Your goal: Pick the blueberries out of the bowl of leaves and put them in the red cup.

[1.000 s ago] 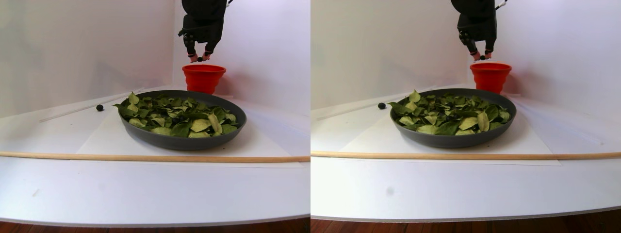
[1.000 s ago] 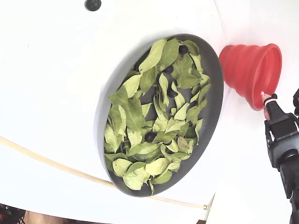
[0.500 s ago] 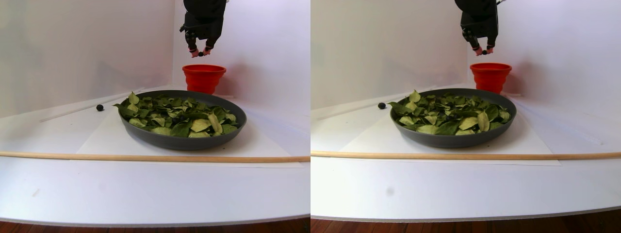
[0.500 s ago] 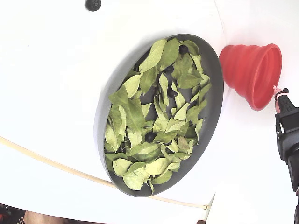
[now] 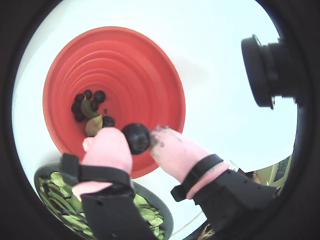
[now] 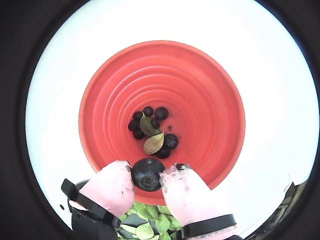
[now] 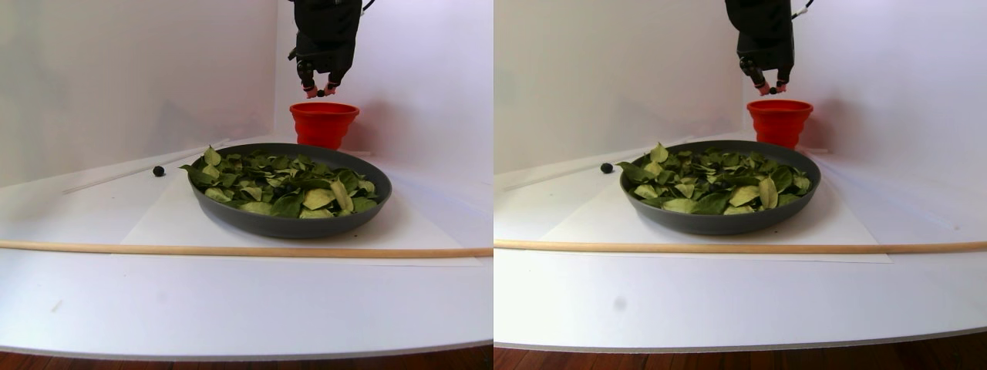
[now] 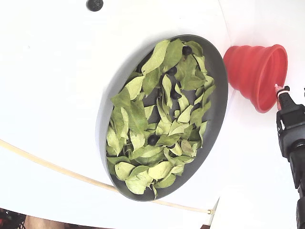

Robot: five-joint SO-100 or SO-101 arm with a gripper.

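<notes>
My gripper (image 6: 147,176) is shut on one blueberry (image 6: 147,173), pinched between its pink fingertips (image 5: 110,145). In both wrist views it hangs just above the near rim of the red cup (image 6: 200,85), which holds several blueberries (image 6: 161,113) and two small leaves. The stereo pair view shows the gripper (image 7: 321,92) a little above the red cup (image 7: 324,127), behind the bowl of leaves (image 7: 285,225). In the fixed view, the gripper (image 8: 280,90) is at the mouth of the red cup (image 8: 250,67). A few blueberries (image 8: 152,140) lie among the leaves in the bowl (image 8: 217,95).
A thin wooden rod (image 7: 231,250) lies across the table in front of the bowl. A small dark ball (image 7: 158,170) sits on the table left of the bowl. White walls stand close behind the cup. The table's front edge (image 7: 247,351) is near the stereo camera.
The gripper, still holding the berry, rose above the cup, shifted slightly over its mouth, then came back down a little. Bowl and cup have not moved.
</notes>
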